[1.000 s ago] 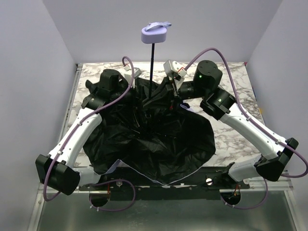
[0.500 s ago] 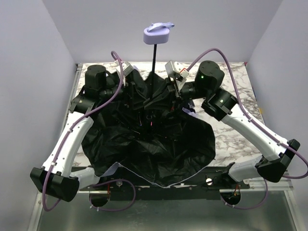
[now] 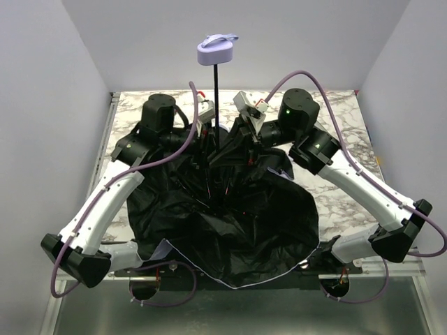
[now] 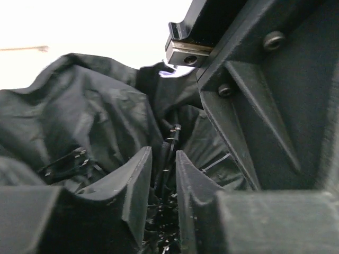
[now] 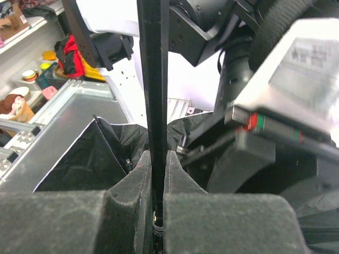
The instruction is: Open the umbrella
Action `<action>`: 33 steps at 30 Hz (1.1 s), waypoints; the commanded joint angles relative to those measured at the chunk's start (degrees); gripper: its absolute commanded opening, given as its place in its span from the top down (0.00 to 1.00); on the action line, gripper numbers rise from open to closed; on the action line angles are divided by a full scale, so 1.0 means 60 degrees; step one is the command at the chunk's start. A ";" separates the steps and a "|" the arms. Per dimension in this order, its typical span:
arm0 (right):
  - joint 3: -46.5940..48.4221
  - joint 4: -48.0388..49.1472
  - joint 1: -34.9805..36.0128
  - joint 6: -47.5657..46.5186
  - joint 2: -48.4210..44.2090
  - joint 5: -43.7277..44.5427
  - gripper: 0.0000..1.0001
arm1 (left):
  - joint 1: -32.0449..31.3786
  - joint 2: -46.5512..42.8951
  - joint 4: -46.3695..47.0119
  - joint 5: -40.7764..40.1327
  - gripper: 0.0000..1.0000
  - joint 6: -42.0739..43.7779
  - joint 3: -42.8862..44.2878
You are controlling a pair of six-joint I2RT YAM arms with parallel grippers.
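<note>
Top view: umbrella (image 3: 230,216) sitting inverted on table (image 3: 342,188), shaft (image 3: 216,98) standing upright. Only right wrist view showing right gripper (image 5: 158,159) pinching shaft tight. Left wrist view showing left gripper (image 4: 164,161) narrowly parted among canopy (image 4: 95,121) folds; cannot tell whether holding.

Overhead view from behind, looking down; wrist views close, all sharing umbrella (image 3: 230,209)

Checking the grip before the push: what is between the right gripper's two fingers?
The umbrella shaft stands upright, pinched between the fingers of the right gripper. The right wrist view shows this plainly.
</note>
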 commanded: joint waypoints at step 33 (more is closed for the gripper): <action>0.1368 0.0243 0.0501 -0.0781 0.0677 -0.0459 1.00 | -0.1470 0.2386 0.0152 -0.1367 0.44 -0.1279 -0.0798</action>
